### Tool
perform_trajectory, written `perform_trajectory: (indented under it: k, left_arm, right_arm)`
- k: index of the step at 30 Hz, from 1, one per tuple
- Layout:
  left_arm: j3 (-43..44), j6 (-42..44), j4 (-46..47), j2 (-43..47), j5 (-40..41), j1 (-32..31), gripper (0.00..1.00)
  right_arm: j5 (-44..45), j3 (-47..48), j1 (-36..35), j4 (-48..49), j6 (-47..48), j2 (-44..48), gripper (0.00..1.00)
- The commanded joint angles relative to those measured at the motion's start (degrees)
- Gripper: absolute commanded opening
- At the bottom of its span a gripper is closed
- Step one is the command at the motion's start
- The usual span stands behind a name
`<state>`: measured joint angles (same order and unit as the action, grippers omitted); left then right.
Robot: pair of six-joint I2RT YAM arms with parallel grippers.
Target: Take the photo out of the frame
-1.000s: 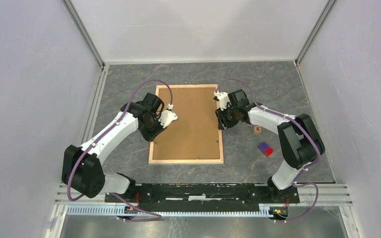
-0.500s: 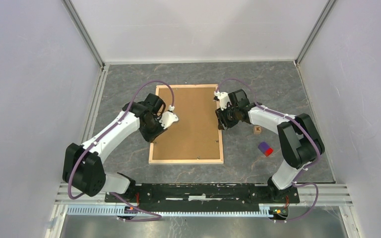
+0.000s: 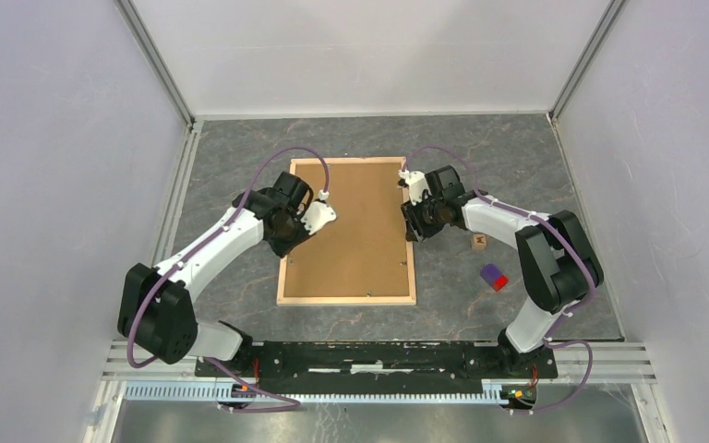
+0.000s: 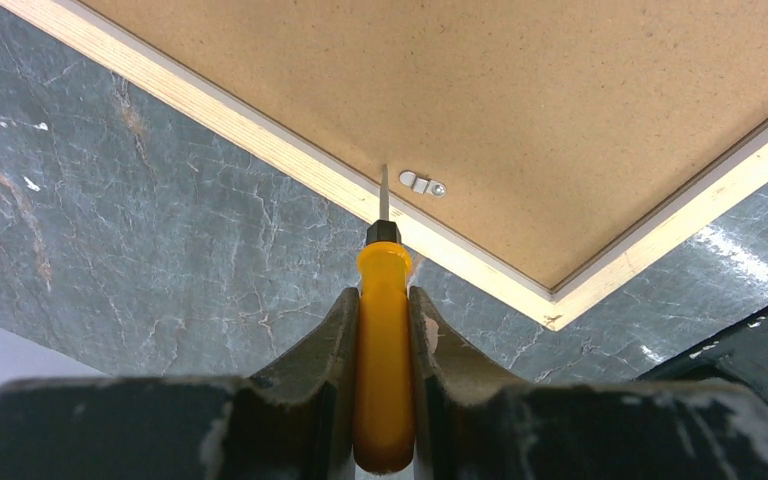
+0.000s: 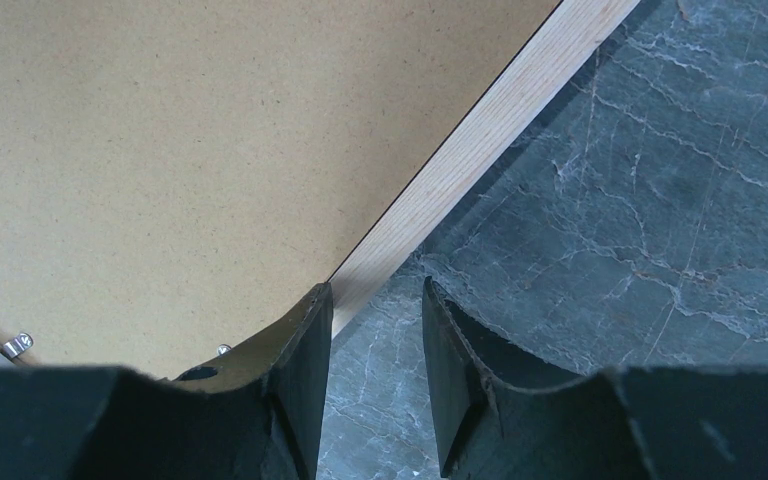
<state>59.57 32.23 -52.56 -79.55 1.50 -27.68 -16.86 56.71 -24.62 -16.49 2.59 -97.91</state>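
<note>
Centrally, frame [image 3: 346,300] back-up on grey marble tabletop [image 3: 480,157], white walls [image 3: 369,55]; left claw [image 4: 384,305] clamps screwdriver [image 4: 383,360], right claw [image 5: 377,300] apart.

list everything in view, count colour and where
frame: 1, pale wood edges, face down mid-table
backing panel: 1, brown, in the frame, facing up
clips: several, metal, along the frame's back edges
screwdriver: 1, orange handle, tip beside a clip
cube: 1, wood, right of frame
block: 1, purple and red, right of frame, nearer the bases
table: 1, grey marble
left gripper: 1, black, shut on screwdriver
right gripper: 1, black, open at frame's right edge
</note>
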Motion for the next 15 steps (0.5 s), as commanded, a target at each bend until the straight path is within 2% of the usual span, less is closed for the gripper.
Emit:
perform_trajectory:
  k: [1, 8, 15]
  left_arm:
    - [-0.9, -1.0, 1.8, 0.6, -2.5, -0.8, 0.02]
    - [0.0, -3.7, -0.3, 2.6, -0.9, -0.8, 0.02]
    - [2.0, -15.4, -4.0, 6.0, 1.6, -0.8, 0.02]
  right_arm:
    - [3.0, 0.2, 0.2, -0.4, 0.7, -2.7, 0.43]
    - [3.4, 0.1, 0.2, -0.5, 0.7, -2.4, 0.43]
    - [3.8, 0.4, 0.2, -0.8, 0.1, -1.9, 0.43]
